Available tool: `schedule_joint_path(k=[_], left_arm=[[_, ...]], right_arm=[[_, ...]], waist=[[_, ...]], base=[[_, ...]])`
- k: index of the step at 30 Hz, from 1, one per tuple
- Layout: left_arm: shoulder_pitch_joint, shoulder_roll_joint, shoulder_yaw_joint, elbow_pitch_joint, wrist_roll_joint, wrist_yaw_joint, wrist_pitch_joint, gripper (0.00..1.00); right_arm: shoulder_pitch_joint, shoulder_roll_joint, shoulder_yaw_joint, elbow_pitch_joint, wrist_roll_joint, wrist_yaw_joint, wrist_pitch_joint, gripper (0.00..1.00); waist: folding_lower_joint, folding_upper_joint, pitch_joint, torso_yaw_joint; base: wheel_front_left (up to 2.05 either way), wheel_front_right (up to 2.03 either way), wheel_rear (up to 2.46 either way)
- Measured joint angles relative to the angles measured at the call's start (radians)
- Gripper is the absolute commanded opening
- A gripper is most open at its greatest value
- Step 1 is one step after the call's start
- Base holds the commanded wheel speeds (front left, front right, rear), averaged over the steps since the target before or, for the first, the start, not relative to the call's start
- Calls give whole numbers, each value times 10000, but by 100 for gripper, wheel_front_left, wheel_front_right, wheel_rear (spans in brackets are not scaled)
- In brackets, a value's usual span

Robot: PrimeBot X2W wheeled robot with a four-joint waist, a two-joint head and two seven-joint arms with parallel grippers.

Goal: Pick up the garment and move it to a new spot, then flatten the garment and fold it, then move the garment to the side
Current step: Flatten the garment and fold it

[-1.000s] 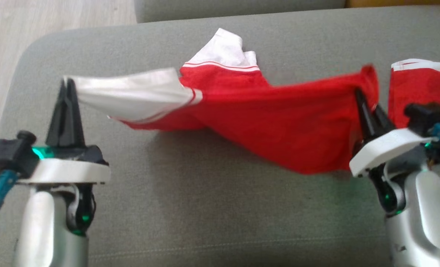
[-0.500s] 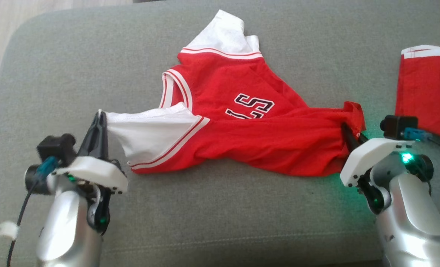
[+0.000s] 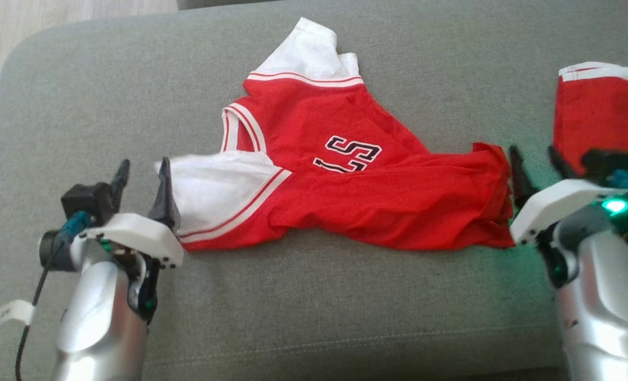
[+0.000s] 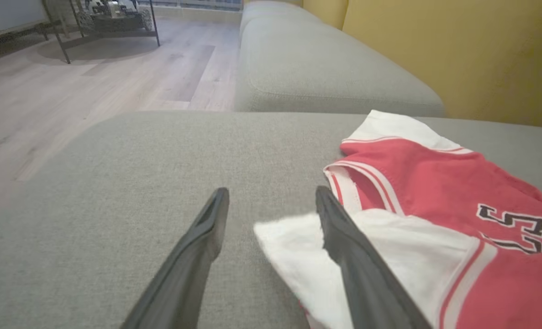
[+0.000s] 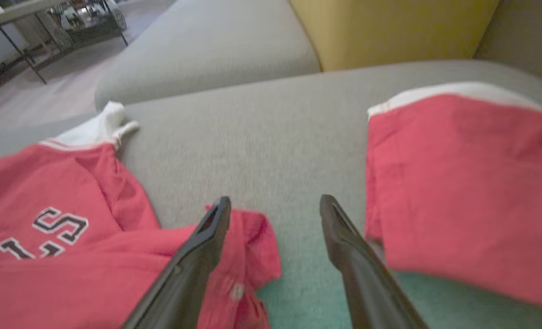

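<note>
— Now, lying where?
— Crumpled mid-cushion: red and white garment (image 3: 345, 180), number side up, on grey sofa (image 3: 314, 296).
— Held?
— No. Left fingers (image 3: 163, 190) spread wide, one over the white sleeve edge, gripping nothing; right fingers (image 3: 517, 174) equally wide, one over the red hem corner, empty.
— Around?
— Second red cloth (image 3: 599, 116) at right; pale wood floor (image 4: 70, 91); yellow surface (image 4: 458, 55) behind.

Red jersey (image 3: 377, 206) rumpled on grey cushion (image 3: 319, 317), left gripper (image 3: 144, 165) and right gripper (image 3: 531, 154) parted at its ends
</note>
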Motion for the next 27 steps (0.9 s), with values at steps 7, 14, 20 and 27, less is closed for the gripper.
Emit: schedule_joint_path(k=[7,14,20,27], left_arm=[[302,-52,594,-2113,-44,136,-15,100],[2027,-251,1181,-4280,-307,199,-75,100],[2825,-305,1338,-5060,-616,397,-75,100],[2913,-345,895,-5095,-610,395,-75,100]], right_arm=[[707,0,-295,-2080,451,0,-545,100],[2740,19,483,-4128,1206,0,-1129,100],[3745,52,623,-4525,1513,0,-1333,100],[3541,58,901,-4291,1216,0,-1124,100]], waist=[[0,0,-237,-4],[-1,0,-317,-31],[0,0,-259,-74],[-1,0,-164,-58]], base=[[0,0,0],[0,0,0],[0,0,0],[0,0,0]])
